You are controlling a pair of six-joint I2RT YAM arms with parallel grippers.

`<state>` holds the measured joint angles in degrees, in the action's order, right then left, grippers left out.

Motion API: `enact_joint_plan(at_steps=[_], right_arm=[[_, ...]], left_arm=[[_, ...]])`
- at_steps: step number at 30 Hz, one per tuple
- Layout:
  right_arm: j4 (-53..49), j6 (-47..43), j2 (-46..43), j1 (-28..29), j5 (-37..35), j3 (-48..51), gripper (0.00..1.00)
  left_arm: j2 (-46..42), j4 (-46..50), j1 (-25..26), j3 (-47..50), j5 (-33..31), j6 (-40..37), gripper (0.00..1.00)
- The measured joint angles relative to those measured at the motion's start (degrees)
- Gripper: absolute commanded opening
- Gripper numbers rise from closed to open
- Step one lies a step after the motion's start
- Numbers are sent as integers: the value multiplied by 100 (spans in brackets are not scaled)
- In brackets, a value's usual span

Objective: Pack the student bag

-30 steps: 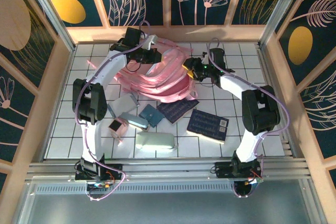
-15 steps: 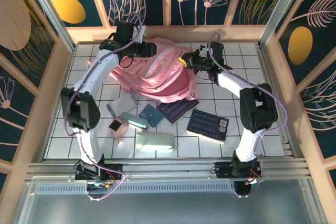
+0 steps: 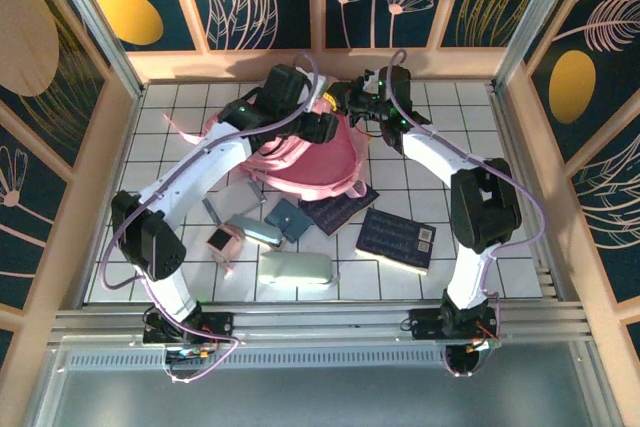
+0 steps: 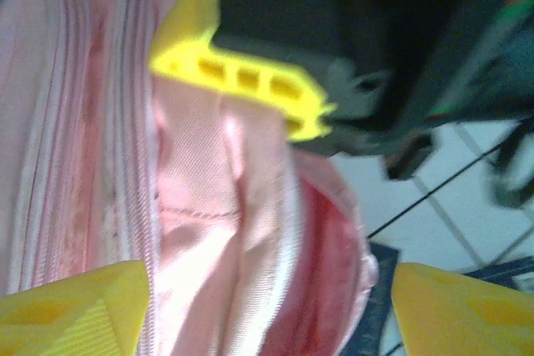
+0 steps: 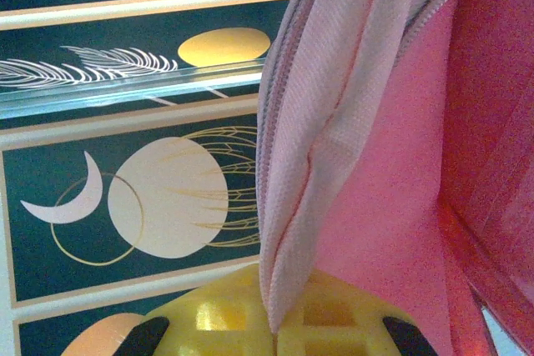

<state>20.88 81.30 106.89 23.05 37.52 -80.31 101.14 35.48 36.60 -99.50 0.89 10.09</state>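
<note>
The right gripper (image 5: 275,323) had its 2 fingers pinched shut on the rim of the pink bag (image 3: 300,162) at the back of the table (image 3: 380,282), holding the mouth open, I'd say, so the left gripper (image 4: 267,310), fingers spread apart just above, could get in.

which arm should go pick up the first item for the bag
Left, probably. The left jaws stand open and empty by the large soft pink fabric backpack; the right jaws are shut on its zipped edge, seemingly holding it open.
</note>
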Motion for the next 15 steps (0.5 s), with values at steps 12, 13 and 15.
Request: enact_joint_plan(at_steps=[12,13,15], right_arm=[[44,208,11,26,-15,0,0],[44,219,11,28,-17,0,0],[59,227,11,31,-17,0,0]], left_arm=[[243,-210,407,245,-2046,-157,74],[284,-238,407,245,-2168,-170,70],[369,-291,407,245,-2347,-208,57]])
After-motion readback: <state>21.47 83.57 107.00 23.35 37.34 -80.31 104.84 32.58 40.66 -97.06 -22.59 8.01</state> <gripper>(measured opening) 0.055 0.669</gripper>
